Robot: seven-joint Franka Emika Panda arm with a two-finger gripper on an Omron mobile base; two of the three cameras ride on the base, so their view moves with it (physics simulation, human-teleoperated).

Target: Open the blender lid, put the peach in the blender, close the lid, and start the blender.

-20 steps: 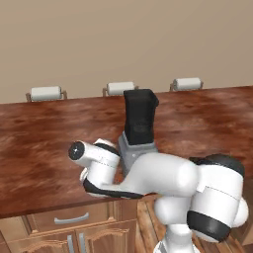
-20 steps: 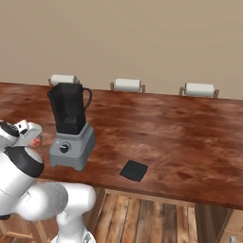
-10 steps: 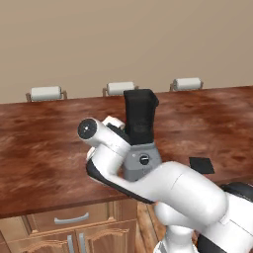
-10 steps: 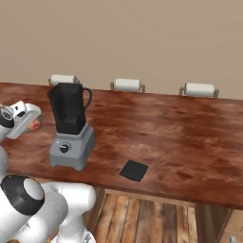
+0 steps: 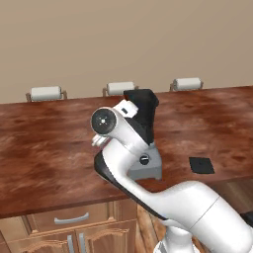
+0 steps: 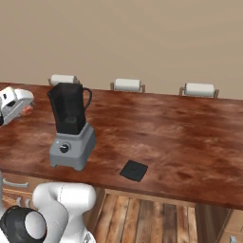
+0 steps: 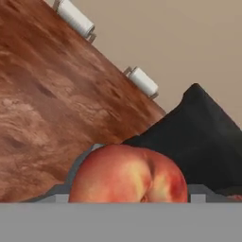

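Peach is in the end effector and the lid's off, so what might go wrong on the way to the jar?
1. The peach is round, so it may slip from the end effector beside the blender.
2. The arm could knock the tall jar.
3. The blender lid lies near the counter's front edge.

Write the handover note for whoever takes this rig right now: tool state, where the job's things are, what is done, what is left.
Tool: closed on the peach, raised off the counter to the left of the blender.
Blender: stands on the counter, jar top uncovered.
Blender lid: lies flat on the counter near the front edge, right of the blender, apart from it.
Done: lid off, peach picked up.
Left: carry the peach over the jar and drop it in, fetch the lid and seat it on the jar, then turn the front knob to start.
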